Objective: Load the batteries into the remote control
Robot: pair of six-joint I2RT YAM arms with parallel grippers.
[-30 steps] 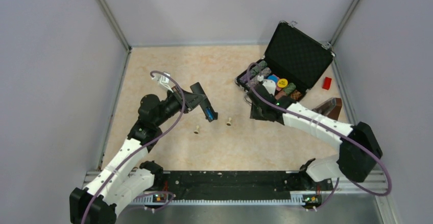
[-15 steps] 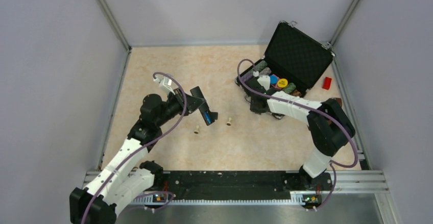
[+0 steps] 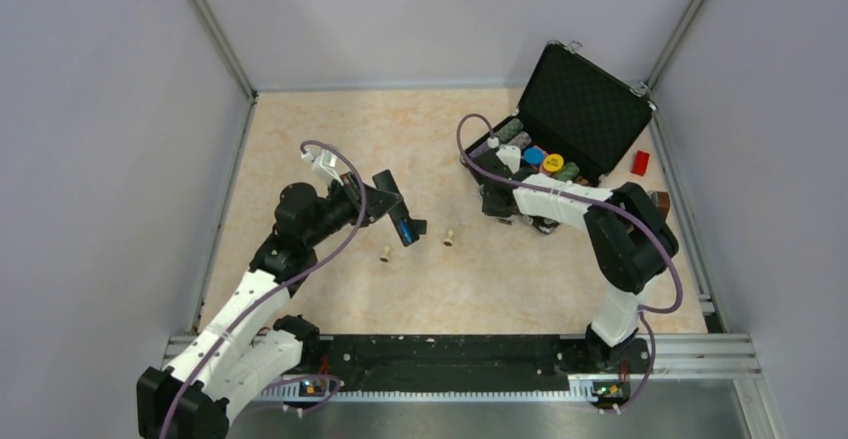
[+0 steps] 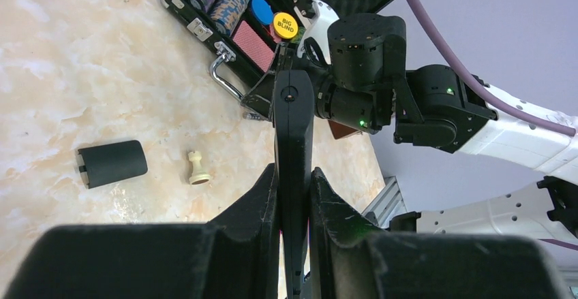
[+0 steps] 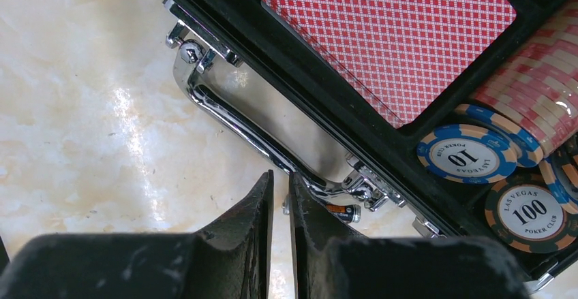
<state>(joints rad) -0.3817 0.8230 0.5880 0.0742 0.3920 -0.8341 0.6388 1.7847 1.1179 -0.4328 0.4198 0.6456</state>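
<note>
My left gripper (image 3: 385, 204) is shut on the slim black remote control (image 3: 397, 211) and holds it tilted above the table. A blue battery (image 3: 404, 229) shows in the remote's lower end. In the left wrist view the remote (image 4: 293, 122) stands edge-on between my fingers (image 4: 266, 197). Its black back cover (image 4: 112, 163) lies on the table. My right gripper (image 3: 495, 202) hovers at the chip case's front. In the right wrist view its jaws (image 5: 281, 174) are shut to a narrow slit and empty. A loose battery (image 5: 343, 212) lies below the chrome handle (image 5: 225, 112), partly behind my right finger.
The open black chip case (image 3: 585, 104) with chips and cards stands at the back right. Two beige pawn pegs (image 3: 385, 254) (image 3: 449, 239) stand mid-table. A red block (image 3: 640, 163) and a brown object (image 3: 660, 199) lie by the right wall.
The right arm has folded its elbow inward and its gripper has moved slightly left and back along the case's front. The left gripper holds the remote in nearly the same place.
</note>
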